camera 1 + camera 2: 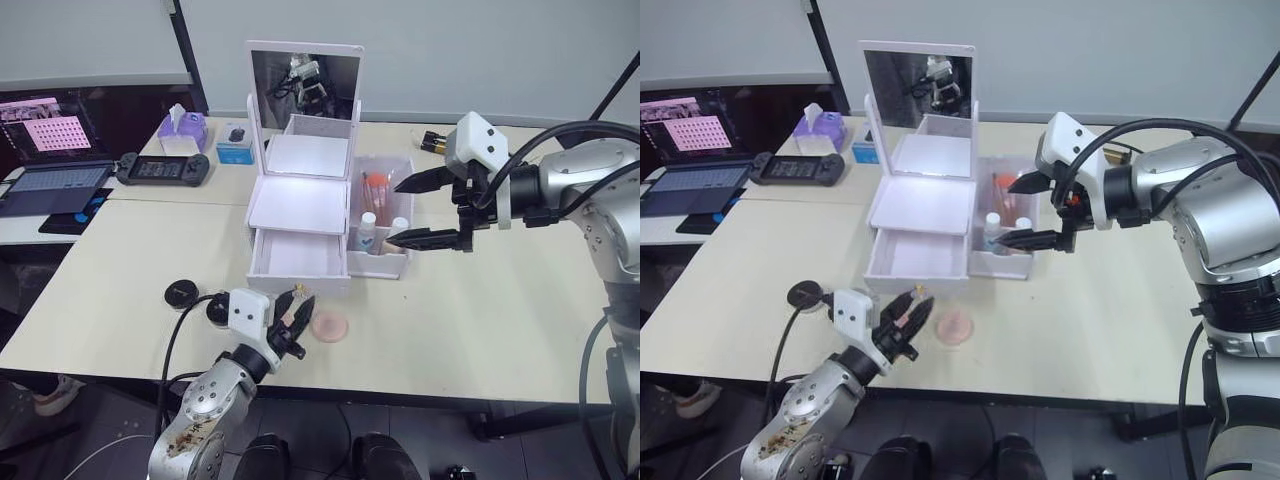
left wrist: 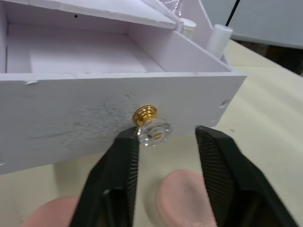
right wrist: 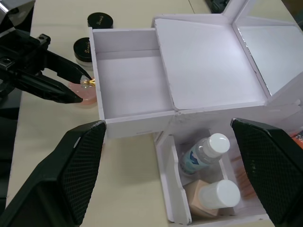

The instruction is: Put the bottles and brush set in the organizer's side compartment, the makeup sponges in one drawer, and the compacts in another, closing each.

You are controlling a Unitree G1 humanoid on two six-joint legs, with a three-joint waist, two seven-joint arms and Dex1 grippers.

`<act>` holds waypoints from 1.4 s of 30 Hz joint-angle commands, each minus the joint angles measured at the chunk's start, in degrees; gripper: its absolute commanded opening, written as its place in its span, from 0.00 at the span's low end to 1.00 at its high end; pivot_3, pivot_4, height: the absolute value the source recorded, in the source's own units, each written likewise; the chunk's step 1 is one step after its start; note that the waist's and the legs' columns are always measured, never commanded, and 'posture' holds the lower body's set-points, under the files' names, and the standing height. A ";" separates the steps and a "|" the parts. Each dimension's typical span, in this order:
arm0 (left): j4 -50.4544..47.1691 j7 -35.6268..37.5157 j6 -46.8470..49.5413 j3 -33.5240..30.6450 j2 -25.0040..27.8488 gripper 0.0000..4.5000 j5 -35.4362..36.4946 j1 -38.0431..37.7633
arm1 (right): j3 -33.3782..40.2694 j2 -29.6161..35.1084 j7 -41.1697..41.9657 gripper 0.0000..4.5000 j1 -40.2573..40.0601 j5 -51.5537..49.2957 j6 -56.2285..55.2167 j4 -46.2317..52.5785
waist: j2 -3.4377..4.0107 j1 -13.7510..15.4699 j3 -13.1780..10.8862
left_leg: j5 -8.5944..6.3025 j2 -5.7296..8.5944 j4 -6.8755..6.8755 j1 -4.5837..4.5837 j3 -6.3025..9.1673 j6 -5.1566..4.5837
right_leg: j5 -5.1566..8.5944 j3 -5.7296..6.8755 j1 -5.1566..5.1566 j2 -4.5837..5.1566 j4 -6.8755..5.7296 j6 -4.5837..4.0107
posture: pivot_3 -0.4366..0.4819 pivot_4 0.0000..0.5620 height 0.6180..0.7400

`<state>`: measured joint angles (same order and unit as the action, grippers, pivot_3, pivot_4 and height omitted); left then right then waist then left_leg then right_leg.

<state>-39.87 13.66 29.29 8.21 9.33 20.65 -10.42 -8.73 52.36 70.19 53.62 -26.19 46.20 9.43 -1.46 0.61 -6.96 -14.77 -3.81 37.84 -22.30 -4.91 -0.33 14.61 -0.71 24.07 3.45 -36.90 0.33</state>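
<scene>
The white organizer (image 1: 298, 200) stands mid-table with its lower drawer (image 1: 300, 256) pulled out and empty. Its side compartment (image 1: 405, 262) holds two white-capped bottles (image 3: 205, 152) (image 3: 214, 196) and the brush set (image 1: 377, 186). My right gripper (image 1: 418, 211) hovers open over that compartment. My left gripper (image 2: 165, 135) is open, its fingers either side of the drawer's clear knob (image 2: 154, 131). Below the drawer front lie the pink makeup sponges (image 2: 182, 198) (image 2: 47, 215). The two black compacts (image 1: 180, 293) (image 3: 83, 47) sit to the left of the drawer.
A laptop (image 1: 60, 185), a game controller (image 1: 165, 168), a purple tissue box (image 1: 182, 130) and a small blue box (image 1: 235, 145) line the back left. A dark item (image 1: 432, 142) lies to the right of the organizer. The table's front edge (image 1: 400, 385) runs close below the sponges.
</scene>
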 commanded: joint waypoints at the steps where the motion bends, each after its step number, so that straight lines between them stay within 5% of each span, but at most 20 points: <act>1: -4.21 1.11 -0.78 -2.32 0.52 0.75 3.27 -0.89 | 2.50 1.35 1.93 1.00 1.29 -2.25 1.19 1.17 | 0.00 -0.04 0.00 | 0.00 0.00 0.00 0.00 0.00 0.00 | 0.00 0.00 0.01 0.00 0.00 0.00 | 0.48 0.27 0.72; 5: -6.90 4.14 -3.03 -8.14 2.28 0.99 9.13 -4.31 | 3.59 2.70 4.26 1.00 1.76 -5.15 3.93 0.55 | 0.00 -0.09 0.00 | 0.00 -0.01 0.00 0.01 -0.01 -0.01 | 0.00 -0.02 0.01 -0.01 0.00 -0.01 | 0.48 0.27 0.72; 12: -5.49 13.37 -6.00 -20.91 11.90 0.99 14.55 -11.22 | 4.15 5.67 6.69 1.00 -0.38 -6.20 3.83 -0.14 | 0.02 -0.10 -0.04 | -0.01 -0.02 0.00 0.04 -0.04 -0.02 | 0.04 0.00 0.02 -0.01 0.00 -0.05 | 0.48 0.27 0.72; 19: 6.47 30.24 -9.41 -33.75 28.88 0.99 12.92 -14.60 | 8.88 9.94 4.41 1.00 -8.47 -5.53 1.87 1.87 | 0.00 -0.07 -0.05 | -0.02 -0.05 -0.02 0.03 -0.10 -0.02 | 0.09 0.07 0.07 0.00 0.01 -0.10 | 0.48 0.27 0.72; 26: 26.12 38.44 -11.13 -45.59 39.74 0.99 14.18 -4.95 | 21.06 11.53 -1.01 1.00 -28.16 -1.84 -6.37 -0.52 | -0.12 0.18 -0.06 | -0.01 -0.11 -0.02 0.02 -0.29 0.00 | 0.17 0.31 0.01 -0.01 0.00 -0.20 | 0.48 0.27 0.72; 33: 44.62 44.97 -15.16 -46.62 48.66 0.99 10.06 4.85 | 30.38 7.55 0.21 1.00 -41.50 -2.01 -16.42 -10.05 | -0.08 -0.21 -0.07 | -0.01 -0.15 -0.08 0.10 -0.45 0.00 | 0.22 0.23 0.04 -0.07 -0.08 -0.21 | 0.48 0.27 0.72; 42: 57.66 49.87 -20.83 -42.89 52.86 0.99 5.31 13.31 | 33.28 4.10 -1.59 1.00 -46.63 -1.97 -22.77 -14.39 | 0.01 -0.41 -0.10 | -0.01 -0.16 -0.11 0.14 -0.61 0.01 | 0.23 0.16 0.07 -0.05 -0.17 -0.20 | 0.48 0.27 0.72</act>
<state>17.66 62.74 9.92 -34.22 60.14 26.43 1.64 21.73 56.21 69.47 6.01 -26.27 23.97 -7.22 -1.46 0.20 -7.06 -14.78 -3.96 37.74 -22.16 -5.53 -0.32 14.84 -0.56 24.14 3.40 -37.07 0.13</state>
